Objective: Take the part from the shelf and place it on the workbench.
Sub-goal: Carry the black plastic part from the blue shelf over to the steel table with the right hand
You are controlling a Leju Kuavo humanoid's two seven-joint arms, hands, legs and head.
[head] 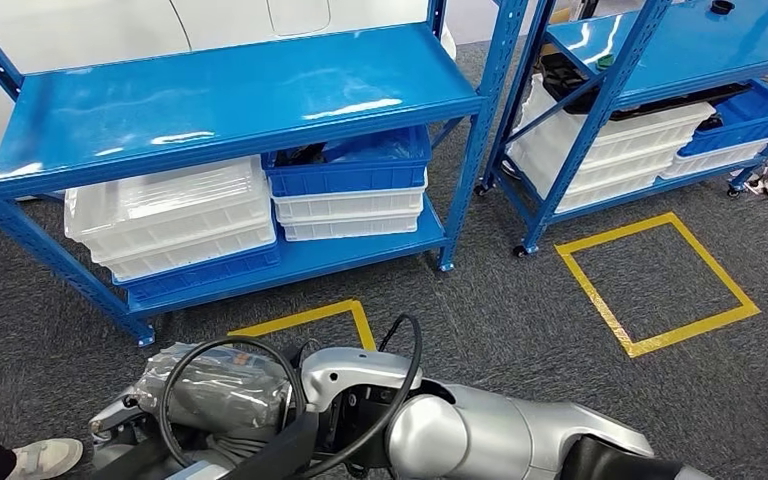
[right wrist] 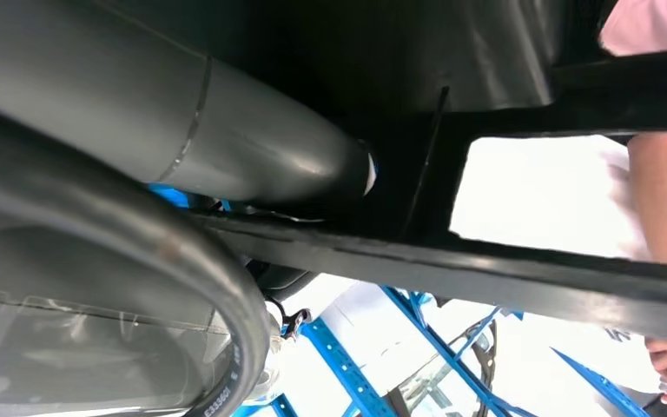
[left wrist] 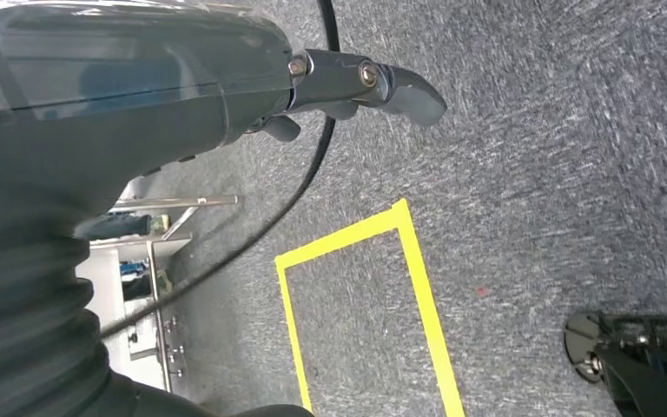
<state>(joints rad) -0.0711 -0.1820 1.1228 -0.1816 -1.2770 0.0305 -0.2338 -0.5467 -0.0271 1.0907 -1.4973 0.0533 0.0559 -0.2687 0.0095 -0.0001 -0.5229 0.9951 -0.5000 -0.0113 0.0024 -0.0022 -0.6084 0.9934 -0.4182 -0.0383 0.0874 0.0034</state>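
Note:
The dark grey piece wrapped in clear plastic, low against my body in the head view, is my own forearm. My left hand (head: 120, 418) holds nothing. In the left wrist view my own wrapped forearm runs to that hand, and a dark finger (left wrist: 382, 85) reaches past it. At the wrapped forearm's right end is my own joint, with the silver arm coming in from the right. Close up in the right wrist view are the plastic wrap (right wrist: 69, 347) and a black cable (right wrist: 226, 295). The blue shelf (head: 230, 95) stands ahead, its top board bare.
White and blue bins (head: 345, 185) sit on the lower board. A second blue rack (head: 660, 60) stands to the right. Yellow tape squares (head: 660, 285) mark the grey carpet. A person's shoe (head: 45, 458) is at my lower left, and a person's arm (right wrist: 664, 200) is near.

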